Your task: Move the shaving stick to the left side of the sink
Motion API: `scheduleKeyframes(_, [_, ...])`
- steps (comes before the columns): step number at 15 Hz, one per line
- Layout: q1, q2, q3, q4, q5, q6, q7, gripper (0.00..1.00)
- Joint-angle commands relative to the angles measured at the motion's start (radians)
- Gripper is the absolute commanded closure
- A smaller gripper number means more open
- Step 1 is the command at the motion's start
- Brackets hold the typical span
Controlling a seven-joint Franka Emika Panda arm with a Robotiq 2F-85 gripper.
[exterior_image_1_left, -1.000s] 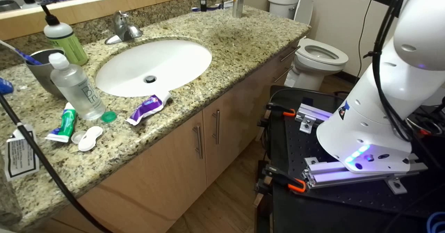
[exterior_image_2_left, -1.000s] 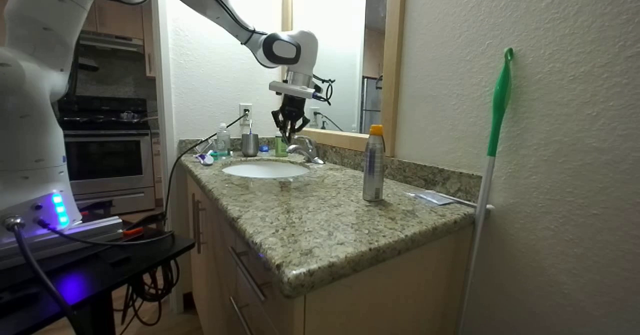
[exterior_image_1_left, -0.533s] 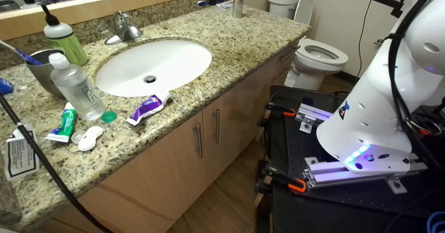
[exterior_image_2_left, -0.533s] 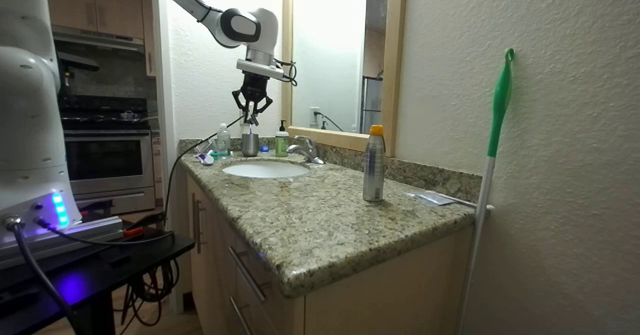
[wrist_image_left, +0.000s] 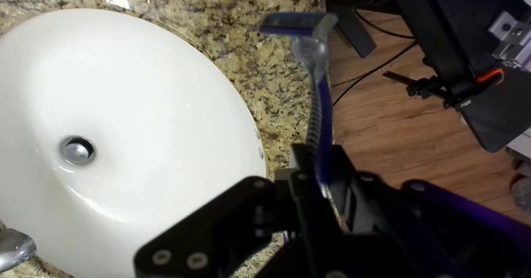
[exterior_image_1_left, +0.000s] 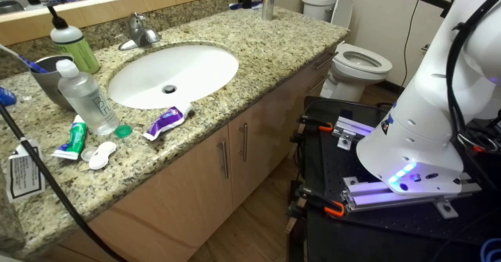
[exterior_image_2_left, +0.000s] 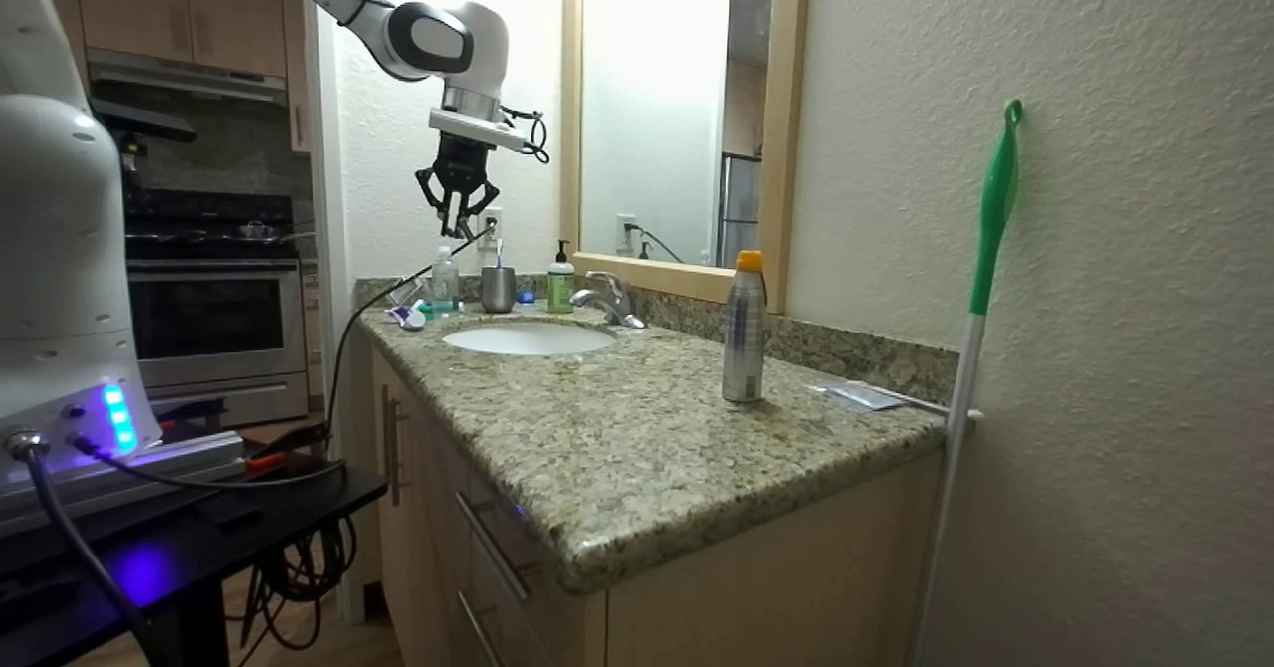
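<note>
The shaving stick [wrist_image_left: 319,99] is a slim blue and grey razor with its head up in the wrist view. My gripper [wrist_image_left: 317,162] is shut on its handle. In an exterior view the razor [exterior_image_1_left: 236,6] lies across the fingertips [exterior_image_1_left: 246,4] at the top edge. In an exterior view the gripper [exterior_image_2_left: 456,231] hangs well above the counter, beyond the far part of the sink [exterior_image_2_left: 528,338]. The white oval sink [wrist_image_left: 166,103] fills the left of the wrist view; the razor appears over the counter strip between basin and front edge. The sink [exterior_image_1_left: 207,68] also shows in an exterior view.
Beside the sink stand a clear bottle [exterior_image_1_left: 90,101], a metal cup [exterior_image_1_left: 51,78] and a green soap pump [exterior_image_1_left: 74,45]. A purple-and-white tube [exterior_image_1_left: 166,123], a green tube [exterior_image_1_left: 74,139] and a white lens case [exterior_image_1_left: 101,155] lie near. A spray can [exterior_image_2_left: 744,329] stands upright.
The gripper, holding the razor, has moved away from the mirror toward the counter's front edge and risen, passing from near the faucet to the bottle side. The counter objects have not moved.
</note>
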Motion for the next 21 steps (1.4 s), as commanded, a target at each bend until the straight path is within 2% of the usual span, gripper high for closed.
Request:
scheduleKeyframes(1, [0.063,-0.008,-0.024,-0.025,-0.020,0.006,0.016,0.96])
scheduleKeyframes(4, [0.162,-0.085,0.044,-0.111,-0.052,-0.001,0.015,0.96])
scheduleKeyframes(8, [0.287,-0.115,0.123,-0.154,-0.062,-0.004,0.078,0.96])
scheduleKeyframes(13, [0.332,-0.072,0.156,-0.169,-0.170,0.044,0.230,0.96])
scheduleKeyframes(15, [0.344,-0.064,0.164,-0.181,-0.203,0.125,0.276,0.96])
scheduleKeyframes(19, [0.383,-0.045,0.210,-0.178,-0.261,0.368,0.385,0.96])
scheduleKeyframes(21, [0.395,-0.011,0.230,-0.169,-0.299,0.442,0.444,0.96])
